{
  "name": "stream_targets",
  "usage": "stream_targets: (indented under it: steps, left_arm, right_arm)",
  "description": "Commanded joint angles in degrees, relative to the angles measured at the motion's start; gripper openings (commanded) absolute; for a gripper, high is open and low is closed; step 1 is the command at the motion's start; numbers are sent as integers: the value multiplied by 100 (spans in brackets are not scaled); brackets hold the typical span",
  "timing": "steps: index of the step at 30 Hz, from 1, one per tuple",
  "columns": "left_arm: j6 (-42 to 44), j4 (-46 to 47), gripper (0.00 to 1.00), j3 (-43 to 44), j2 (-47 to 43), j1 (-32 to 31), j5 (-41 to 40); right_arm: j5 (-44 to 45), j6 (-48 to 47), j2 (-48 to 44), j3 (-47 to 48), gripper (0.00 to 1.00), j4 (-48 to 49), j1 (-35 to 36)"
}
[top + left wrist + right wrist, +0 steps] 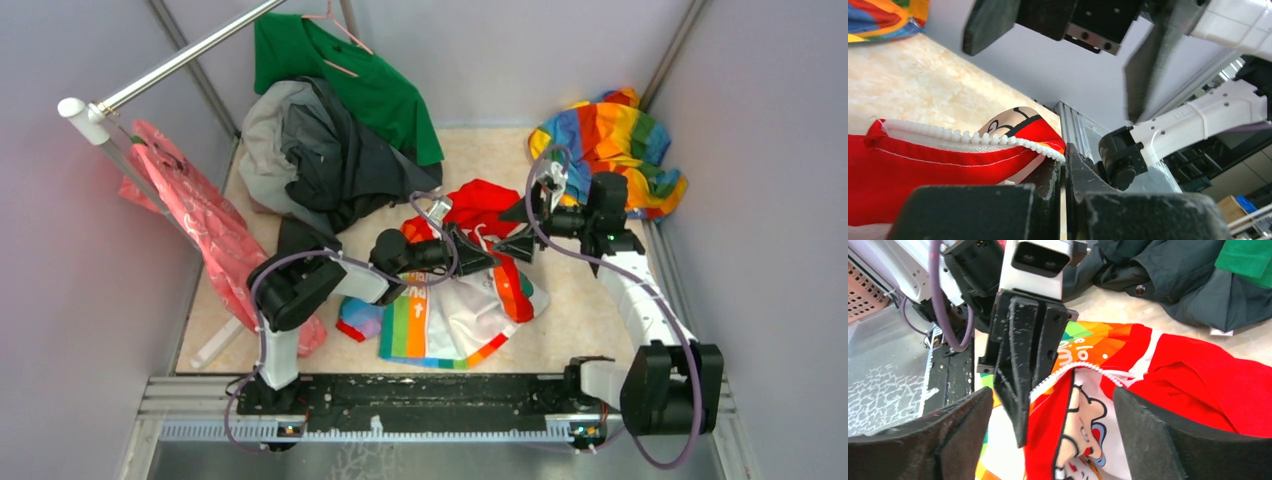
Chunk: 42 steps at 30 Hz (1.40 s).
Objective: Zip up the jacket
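The left gripper [492, 256] was clenched on the jacket [450, 315]. Its fingers [1048, 182] were pressed together on the front edge, just where the row of white zipper teeth [973, 137] ran into the pinch. The jacket lay spread on the surface [580, 310] just beyond the base rail [420, 395], between the two arms. Its rainbow-striped hem lay nearest, its white printed front in the middle, and the left gripper reached in over it from the left. The open front showed a cartoon print beside the red lining.

Directly opposite, the right gripper [516, 230] was released, jaws spread wide and holding nothing. It pointed at the left gripper from the right. In its own wrist view its fingers [938, 440] stood on either side of the left gripper's tips and the jacket's opening, apart from both.

Past the grippers lay the jacket's red hood [480, 200]. Farther back on the left, a dark grey garment [330, 160] was heaped, with a green shirt [370, 80] beyond it on a pink hanger [335, 40]. A rainbow cloth [610, 135] sat bunched in the far right corner, well apart from the jacket. At the far left, a pink bag [190, 215] hung below a metal rod [170, 65].
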Motion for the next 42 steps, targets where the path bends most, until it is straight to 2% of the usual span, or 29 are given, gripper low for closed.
stream_targets:
  steps: [1,5,11,15,19,23,27,30,36,42]
  left_arm:
    - [-22,-48,0,75,-251,135,-456]
    - [-107,-321,0,378,-179,278,-1037]
    - [-221,-553,0,1043,84,459,-1491]
    - [27,-632,0,1405,219,498,-1558]
    - [78,-802,0,1673,304,541,-1648]
    - [46,-1009,0,1896,299,583,-1629]
    - [-151,-855,0,1886,247,631,-1464]
    - [-360,-643,0,1679,118,667,-1416]
    - [-626,-557,0,1530,-104,675,-1277]
    - [-905,-289,0,1493,-88,676,-1173]
  right_arm:
    - [-360,-147,-579,176,96,186,-231]
    - [-840,318,-949,-184,98,855,-308]
    - [-1494,-110,-800,-391,98,-165,-300]
    - [-1159,-148,-712,-852,98,-179,-262]
    - [-564,1339,-591,-1363,98,1632,1]
    - [-83,2103,-306,-1793,92,3232,97]
    - [322,3492,107,-2554,89,6808,95]
    - [674,4098,381,-2847,89,8175,40]
    - [1139,4787,701,-2691,74,8497,13]
    - [1410,4775,679,-2511,70,7438,13]
